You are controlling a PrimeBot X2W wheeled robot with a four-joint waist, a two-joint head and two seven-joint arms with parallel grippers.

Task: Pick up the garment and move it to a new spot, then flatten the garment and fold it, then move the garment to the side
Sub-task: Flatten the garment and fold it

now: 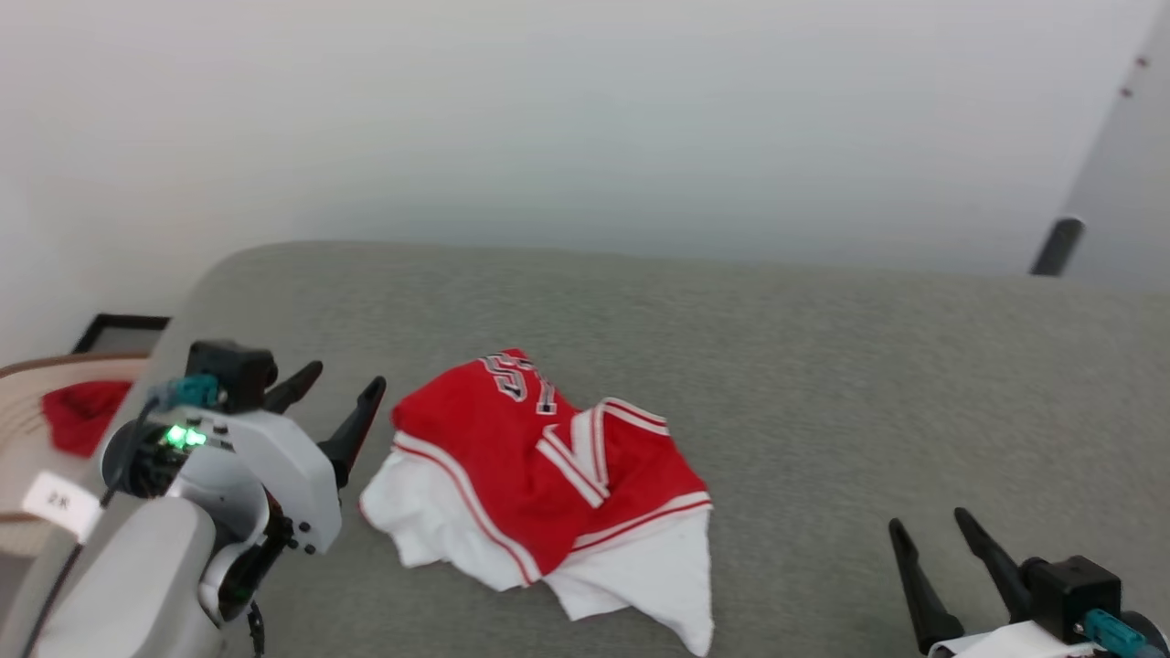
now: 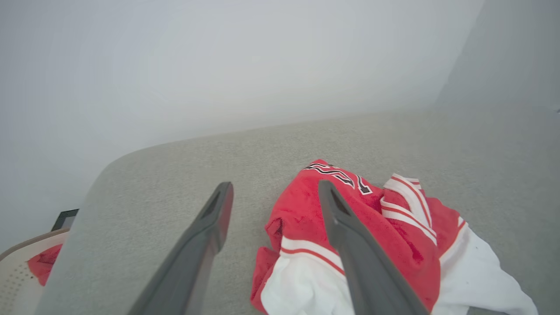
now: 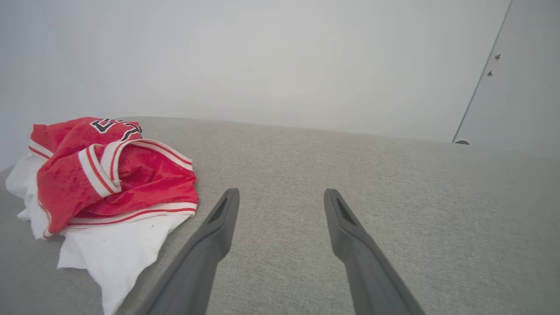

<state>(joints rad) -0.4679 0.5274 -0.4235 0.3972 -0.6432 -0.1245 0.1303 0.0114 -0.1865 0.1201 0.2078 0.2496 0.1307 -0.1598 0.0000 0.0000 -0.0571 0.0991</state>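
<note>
The garment (image 1: 539,475), a red jersey with white sleeves and striped trim, lies crumpled in a heap on the grey cushioned surface (image 1: 823,384). My left gripper (image 1: 345,382) stands open just left of the heap, clear of the cloth. In the left wrist view its fingers (image 2: 210,227) are spread wide above the surface, and the garment (image 2: 393,236) lies behind the right finger. Open too, my right gripper (image 1: 930,521) hovers at the lower right, well away from the heap. The right wrist view has the garment (image 3: 109,179) at its left and that gripper (image 3: 282,192) with nothing in it.
A beige basket (image 1: 27,402) holding a small red cloth (image 1: 82,411) sits off the surface's left edge, beside a dark frame (image 1: 119,329). A pale wall rises behind. The surface stretches bare to the right of the garment.
</note>
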